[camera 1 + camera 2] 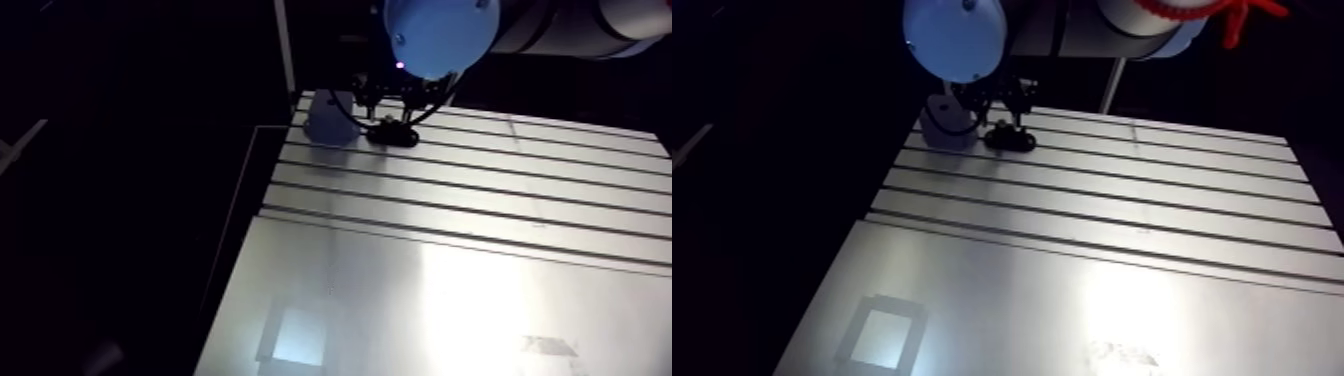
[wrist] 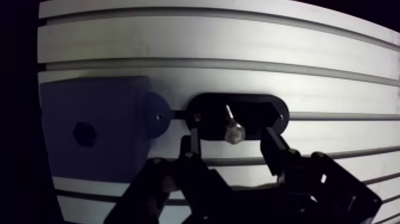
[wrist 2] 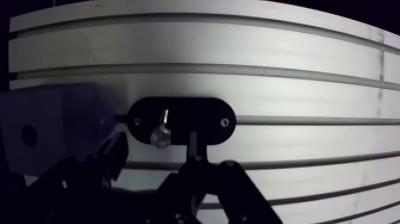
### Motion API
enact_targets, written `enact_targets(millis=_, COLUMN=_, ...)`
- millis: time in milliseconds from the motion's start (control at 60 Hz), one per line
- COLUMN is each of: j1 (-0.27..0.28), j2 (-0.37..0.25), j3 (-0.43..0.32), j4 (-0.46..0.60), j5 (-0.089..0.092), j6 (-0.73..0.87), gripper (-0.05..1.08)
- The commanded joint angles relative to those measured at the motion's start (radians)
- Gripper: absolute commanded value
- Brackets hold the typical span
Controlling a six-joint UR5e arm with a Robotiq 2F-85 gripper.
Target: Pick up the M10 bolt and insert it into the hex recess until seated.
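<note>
We see the wrist lowered at the far edge of the table (image 1: 450, 230), the gripper (image 2: 230, 138) pointing down with jaws spread. The M10 bolt (image 2: 231, 126) stands in a black oval holder (image 2: 256, 110) between the fingertips, clear of both. The hex recess (image 2: 84, 133) sits in the block (image 2: 113, 113) beside it.

A robot arm with a round, glossy light-blue joint cap (image 1: 440, 35), marked by several small dark dots near its edge, set on a pale grey cylindrical link (image 1: 600, 25). The gripper (image 2: 232, 138) is matt black: two fingers (image 2: 278, 152) built of flat, angular linked bars, joined by small round pivot screws, with narrow squared tips
</note>
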Motion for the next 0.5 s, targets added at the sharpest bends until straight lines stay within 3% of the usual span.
enact_targets(millis=17, j1=0.0, j2=0.001, j3=-0.001, j4=0.0, j5=0.0, j6=0.0, gripper=0.41)
enact_targets(millis=500, j1=-0.001, j2=-0.001, j3=-0.002, j4=0.0, j5=0.0, j6=-0.001, gripper=0.48)
